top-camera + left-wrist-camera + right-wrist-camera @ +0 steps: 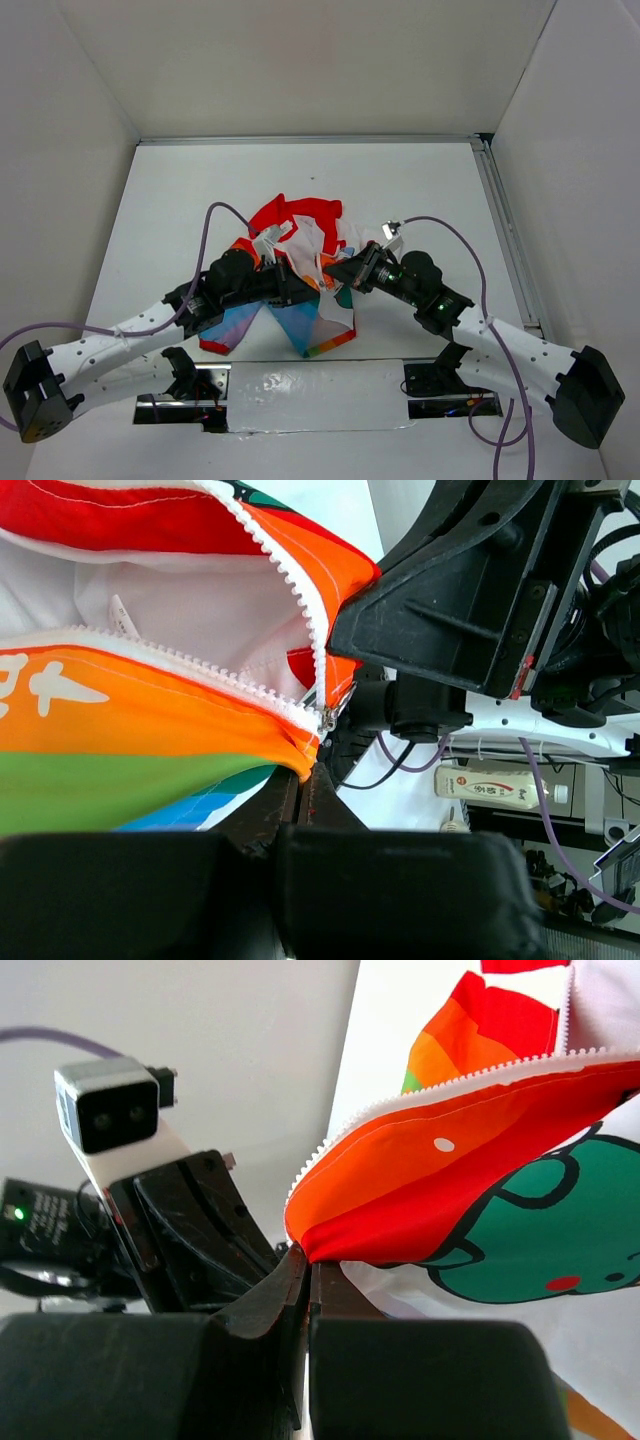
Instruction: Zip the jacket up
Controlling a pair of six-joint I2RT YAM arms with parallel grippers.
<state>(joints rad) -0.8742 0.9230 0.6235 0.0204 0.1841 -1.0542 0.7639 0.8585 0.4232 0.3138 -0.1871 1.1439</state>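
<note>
Left gripper (298,284) pinched shut on jacket (305,232) hem beside zipper slider (325,720). Jacket bunched mid-bench (170,200) between both grippers, its teeth parted. Right gripper (338,270) clamped on opposite orange edge.

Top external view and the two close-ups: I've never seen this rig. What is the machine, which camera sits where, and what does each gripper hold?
This machine is two robot arms, the left arm and the right arm, bolted at the near edge of a table. The top view looks down from above and behind them; each close-up comes from a camera on one wrist. On the table lies a crumpled jacket. Its zipper is open, the teeth meeting only at the slider. The left gripper is shut on the jacket just below that slider; the right gripper is shut on an orange-red fold.
</note>
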